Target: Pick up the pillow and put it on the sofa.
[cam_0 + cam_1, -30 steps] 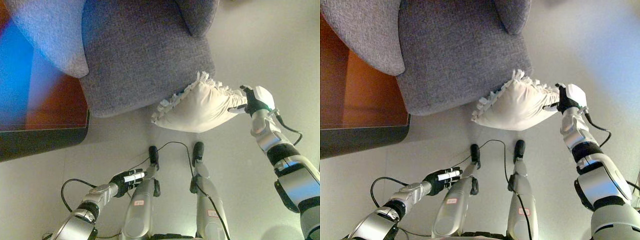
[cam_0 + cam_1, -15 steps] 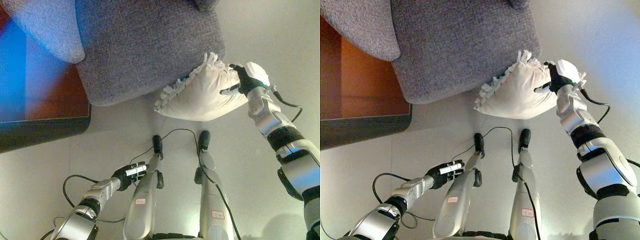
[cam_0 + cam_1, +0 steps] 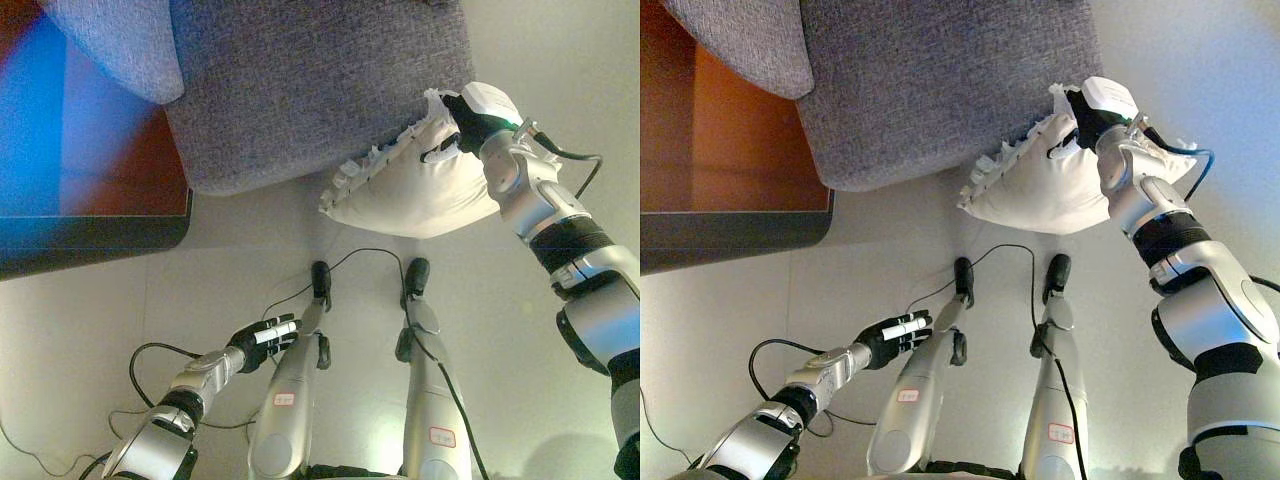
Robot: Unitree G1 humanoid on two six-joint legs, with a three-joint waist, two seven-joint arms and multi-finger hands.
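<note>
A cream pillow (image 3: 410, 190) with a fringed edge leans against the sofa at the front right corner of the grey sofa seat (image 3: 310, 90). Its fringed top edge touches the seat's front edge. My right hand (image 3: 465, 120) is open at the pillow's upper right corner, not yet gripping it; it also shows in the right eye view (image 3: 1085, 115). My left hand (image 3: 262, 338) hangs low at the lower left, fingers spread open, holding nothing.
A grey sofa cushion or armrest (image 3: 120, 45) lies at the upper left. A dark wooden table (image 3: 730, 180) with a black edge stands left of the sofa. The floor (image 3: 90, 310) is pale tile.
My right hand has moved leftward over the pillow, which still leans against the seat's front edge. The left hand stays low.
</note>
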